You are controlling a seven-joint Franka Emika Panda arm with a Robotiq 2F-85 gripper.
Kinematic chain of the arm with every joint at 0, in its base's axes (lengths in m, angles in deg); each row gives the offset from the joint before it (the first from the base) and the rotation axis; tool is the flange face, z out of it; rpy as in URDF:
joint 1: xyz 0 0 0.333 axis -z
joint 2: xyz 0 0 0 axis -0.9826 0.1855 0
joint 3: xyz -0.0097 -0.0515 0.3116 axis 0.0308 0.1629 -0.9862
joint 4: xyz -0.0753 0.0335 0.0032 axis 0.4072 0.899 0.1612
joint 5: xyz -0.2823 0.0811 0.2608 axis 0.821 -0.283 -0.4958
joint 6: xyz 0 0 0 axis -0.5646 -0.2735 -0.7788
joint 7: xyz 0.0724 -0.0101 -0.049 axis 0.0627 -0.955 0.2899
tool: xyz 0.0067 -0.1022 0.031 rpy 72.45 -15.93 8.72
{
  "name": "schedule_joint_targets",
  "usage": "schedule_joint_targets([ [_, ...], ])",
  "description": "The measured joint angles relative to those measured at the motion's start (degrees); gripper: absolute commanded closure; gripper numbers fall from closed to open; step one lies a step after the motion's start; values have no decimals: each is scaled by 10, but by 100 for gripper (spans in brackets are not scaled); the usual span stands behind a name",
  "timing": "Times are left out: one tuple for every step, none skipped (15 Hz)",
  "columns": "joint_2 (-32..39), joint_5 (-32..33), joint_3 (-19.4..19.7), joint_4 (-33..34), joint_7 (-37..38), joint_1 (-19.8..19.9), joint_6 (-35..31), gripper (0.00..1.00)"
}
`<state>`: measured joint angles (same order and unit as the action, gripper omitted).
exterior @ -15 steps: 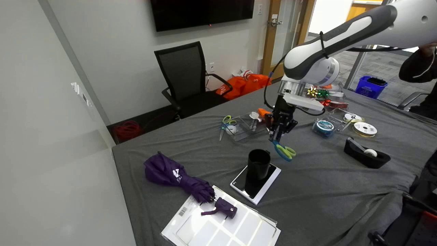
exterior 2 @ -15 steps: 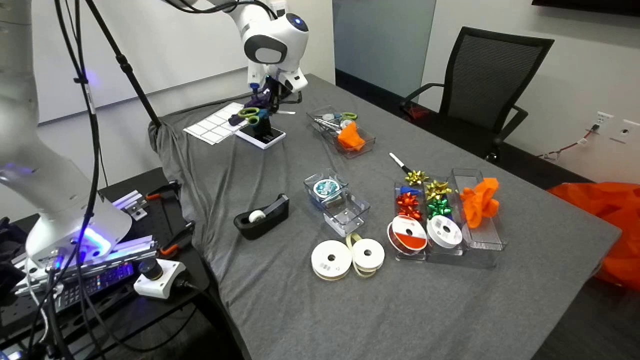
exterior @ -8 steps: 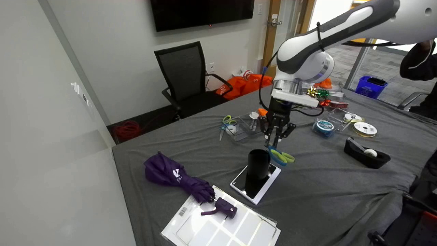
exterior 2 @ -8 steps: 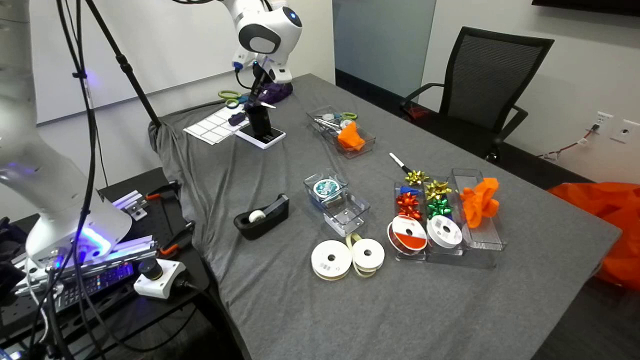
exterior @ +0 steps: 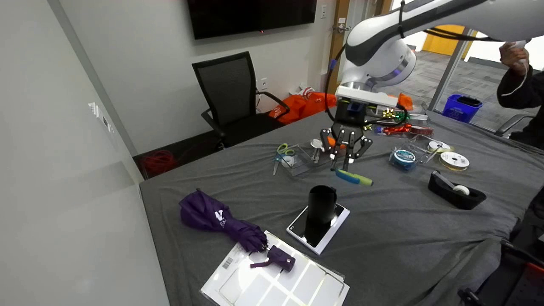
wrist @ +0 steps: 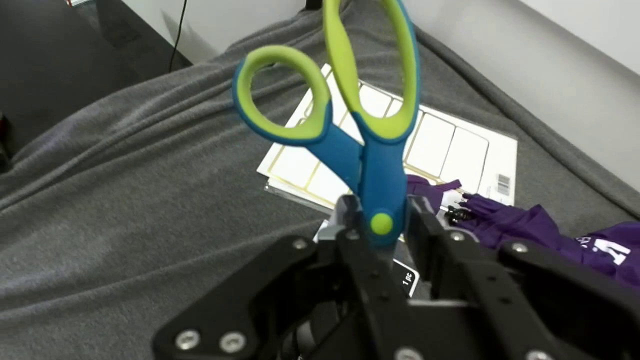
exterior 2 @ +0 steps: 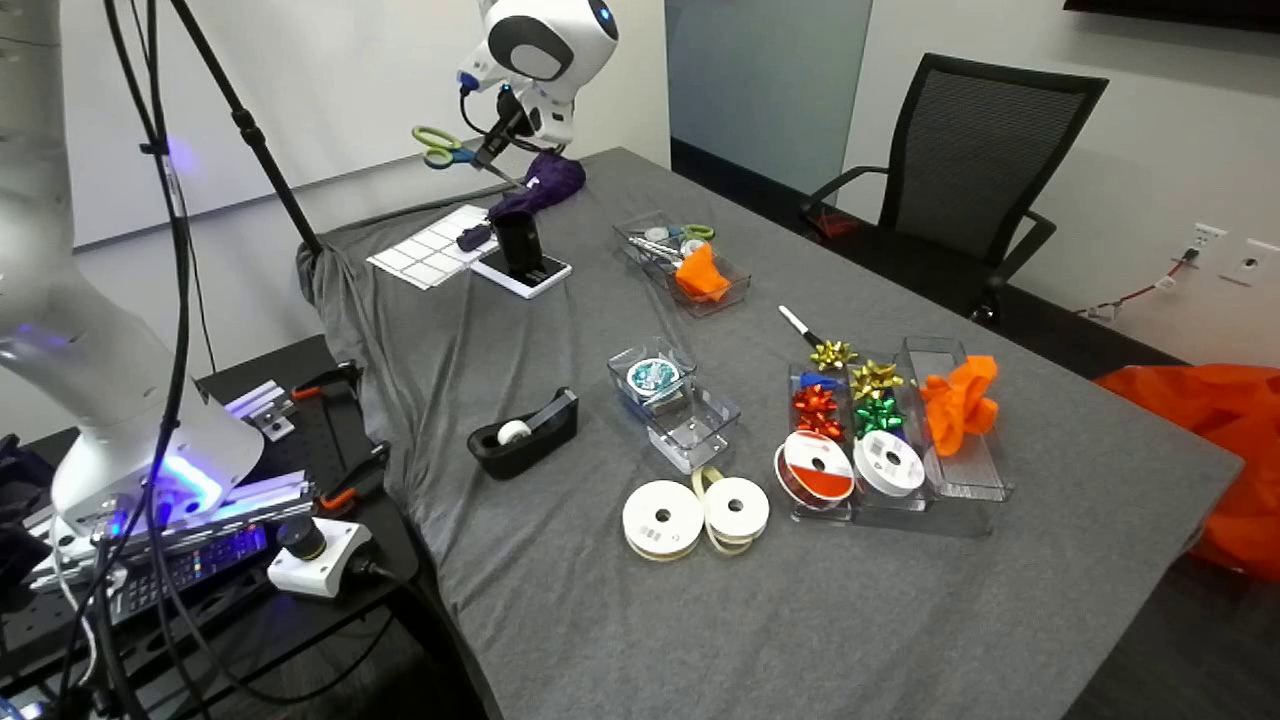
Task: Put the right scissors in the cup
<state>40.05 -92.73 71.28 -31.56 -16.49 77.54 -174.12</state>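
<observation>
The scissors are in the air above the table, their green-and-blue loops sticking out to one side. The gripper has its fingertips pressed either side of the pivot, so it is clamped on them. In an exterior view the blades run out almost level, dipping only a little at the tips. Below, and near, is the black cup, upright, mouth up; I can't tell whether the tips are over the opening.

To my eye the pick is done and the lining-up is in hand, with the drop not yet made. The next move should tip the blades downward, centre them over the mouth and lower them in before letting go; at this slant they could catch the rim.

The cup stands on a flat white box, near some label sheets and a furled umbrella. A second pair of scissors lies by the clear tray, well apart.
</observation>
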Motion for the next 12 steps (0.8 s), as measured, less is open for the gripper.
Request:
schedule_joint_targets([
  [2, -8, 5, 14, 11, 1, 21, 94],
  [7, -15, 9, 27, 22, 2, 37, 94],
  [14, -21, 14, 40, 32, 2, 48, 94],
  [23, -25, 18, 51, 39, 2, 51, 94],
  [34, -27, 20, 62, 44, 2, 52, 94],
  [47, -28, 23, 71, 46, 2, 52, 94],
  [61, -29, 24, 80, 46, 2, 52, 94],
  [75, -30, 25, 89, 46, 2, 52, 94],
  [90, -31, 26, 98, 46, 2, 52, 94],
  [105, -32, 26, 108, 46, 2, 52, 94],
  [118, -33, 26, 116, 46, 2, 52, 94],
  [130, -34, 26, 125, 46, 2, 53, 94],
])
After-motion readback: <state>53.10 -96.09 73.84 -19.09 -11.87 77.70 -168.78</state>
